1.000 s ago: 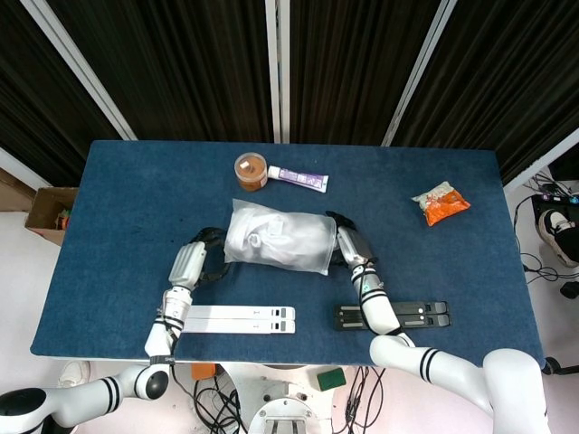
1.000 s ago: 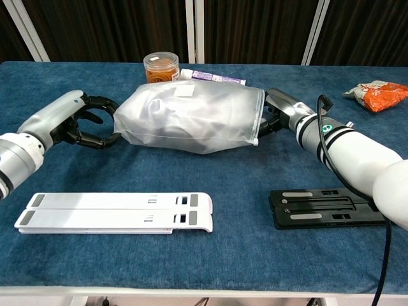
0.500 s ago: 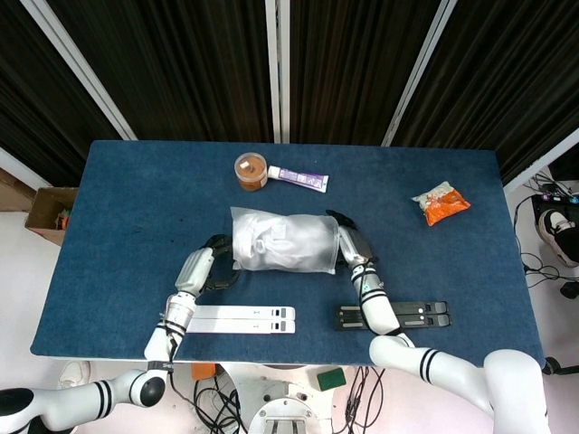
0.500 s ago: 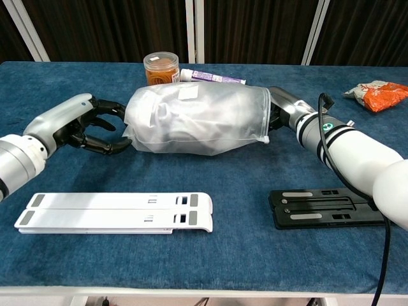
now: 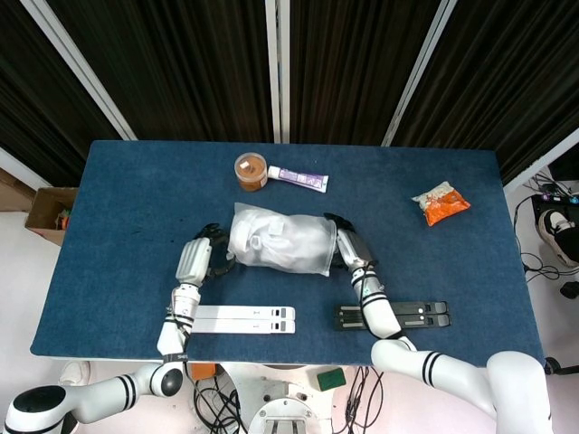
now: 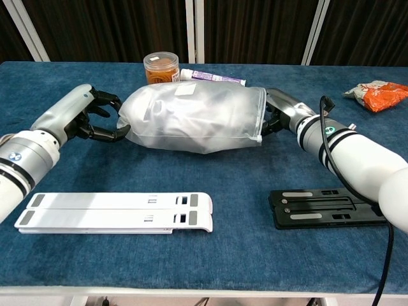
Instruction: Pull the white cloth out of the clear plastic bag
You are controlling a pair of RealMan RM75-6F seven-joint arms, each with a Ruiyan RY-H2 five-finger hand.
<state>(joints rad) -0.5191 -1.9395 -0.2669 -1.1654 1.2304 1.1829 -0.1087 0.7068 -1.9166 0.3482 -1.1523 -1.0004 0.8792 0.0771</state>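
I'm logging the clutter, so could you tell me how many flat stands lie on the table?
2: a white stand at the front left, near the left arm, and a black stand at the front right, beside the right arm. None seems hidden.

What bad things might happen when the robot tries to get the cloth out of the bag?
1. The left robot hand sits at the clear plastic bag's closed-looking end and seems to hold only the bag, so the white cloth may stay put.
2. The right robot hand is at the bag's other end; whether it really grips is unclear, so the whole bag might slide.
3. A sliding bag could bump the orange jar and tube just behind it.
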